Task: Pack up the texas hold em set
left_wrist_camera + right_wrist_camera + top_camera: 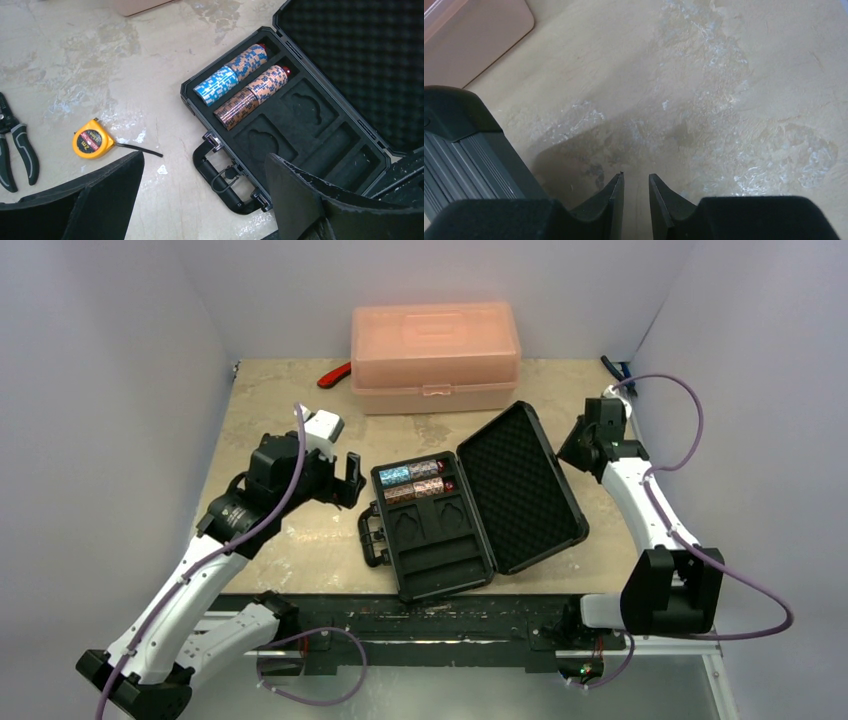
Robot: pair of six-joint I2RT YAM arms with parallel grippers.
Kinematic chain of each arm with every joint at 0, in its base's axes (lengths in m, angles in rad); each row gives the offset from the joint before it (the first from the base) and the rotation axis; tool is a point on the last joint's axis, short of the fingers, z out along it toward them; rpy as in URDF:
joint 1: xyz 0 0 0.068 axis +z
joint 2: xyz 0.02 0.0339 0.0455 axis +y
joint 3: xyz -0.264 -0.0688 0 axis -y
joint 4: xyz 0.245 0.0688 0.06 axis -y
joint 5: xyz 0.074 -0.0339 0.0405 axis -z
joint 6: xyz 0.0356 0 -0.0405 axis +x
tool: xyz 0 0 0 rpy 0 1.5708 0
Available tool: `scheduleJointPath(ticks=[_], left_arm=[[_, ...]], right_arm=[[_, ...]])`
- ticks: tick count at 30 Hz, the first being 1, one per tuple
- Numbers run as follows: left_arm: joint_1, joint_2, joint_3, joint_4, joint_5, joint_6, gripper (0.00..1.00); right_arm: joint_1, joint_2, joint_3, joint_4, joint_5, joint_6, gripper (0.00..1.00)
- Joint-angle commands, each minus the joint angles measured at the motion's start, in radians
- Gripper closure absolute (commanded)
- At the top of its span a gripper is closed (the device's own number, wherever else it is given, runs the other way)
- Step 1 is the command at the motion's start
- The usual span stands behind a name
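Observation:
The black foam-lined briefcase [440, 550] lies open mid-table, its lid [520, 485] leaning back to the right and its handle [227, 182] toward the left arm. Blue [216, 86], grey [248, 60] and reddish-brown [235, 108] chip stacks lie on their sides in the two far slots, with small red bits at the row ends [286, 70]. The other foam pockets are empty. My left gripper [345, 480] is open and empty, hovering just left of the case, above the handle [205, 200]. My right gripper [636, 181] is nearly shut and empty, low over bare table behind the lid [459, 150].
A translucent pink plastic box [435, 355] stands at the back. A yellow tape measure [89, 141] and pliers [15, 147] lie left of the case. A red-handled tool [335, 375] lies by the box, and a blue tool [612, 367] at the back right.

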Motion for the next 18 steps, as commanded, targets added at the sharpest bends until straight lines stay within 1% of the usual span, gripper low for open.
scheduleJointPath(ticks=[1,4,7,12,14,16,18], left_arm=[[-0.016,0.003,0.01,0.039,0.029,0.025,0.1],[-0.025,0.007,0.01,0.039,0.032,0.027,0.1],[-0.03,0.016,0.011,0.038,0.032,0.028,0.1],[-0.032,0.031,0.015,0.033,0.032,0.015,0.11],[-0.035,0.052,0.027,0.031,0.032,-0.017,0.11],[-0.035,0.093,0.057,0.011,0.032,-0.086,0.11],[-0.035,0.144,0.076,-0.005,0.067,-0.15,0.15]], right_arm=[[0.0,-0.043,-0.043,0.035,-0.145,0.015,0.72],[-0.001,-0.062,-0.067,0.05,-0.222,0.015,0.72],[0.0,-0.083,-0.084,0.06,-0.284,0.015,0.75],[-0.001,-0.102,-0.094,0.054,-0.332,-0.011,0.78],[-0.001,-0.097,-0.102,0.058,-0.365,-0.017,0.79],[0.0,-0.093,-0.111,0.061,-0.389,-0.021,0.81],[-0.001,-0.094,-0.123,0.071,-0.413,-0.02,0.83]])
